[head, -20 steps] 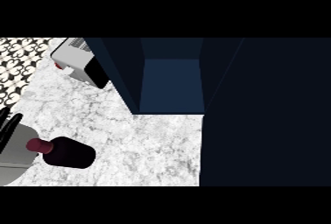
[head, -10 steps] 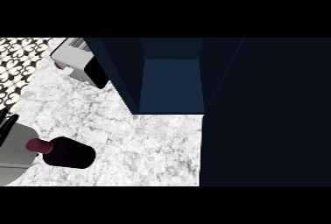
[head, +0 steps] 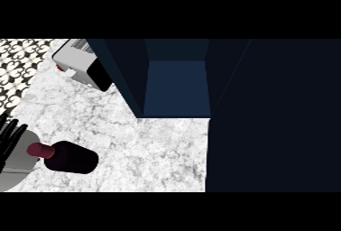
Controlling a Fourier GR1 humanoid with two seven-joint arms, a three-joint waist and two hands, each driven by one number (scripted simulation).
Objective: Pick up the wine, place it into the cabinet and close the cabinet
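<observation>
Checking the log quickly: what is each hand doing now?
Left hand: open, fingers straight, beside the wine bottle, holding nothing.
Right hand: not in view.

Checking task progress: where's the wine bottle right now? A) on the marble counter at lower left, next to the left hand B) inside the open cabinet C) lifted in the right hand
A: the wine bottle stands on the marble counter, beside the left hand, outside the cabinet.
</observation>
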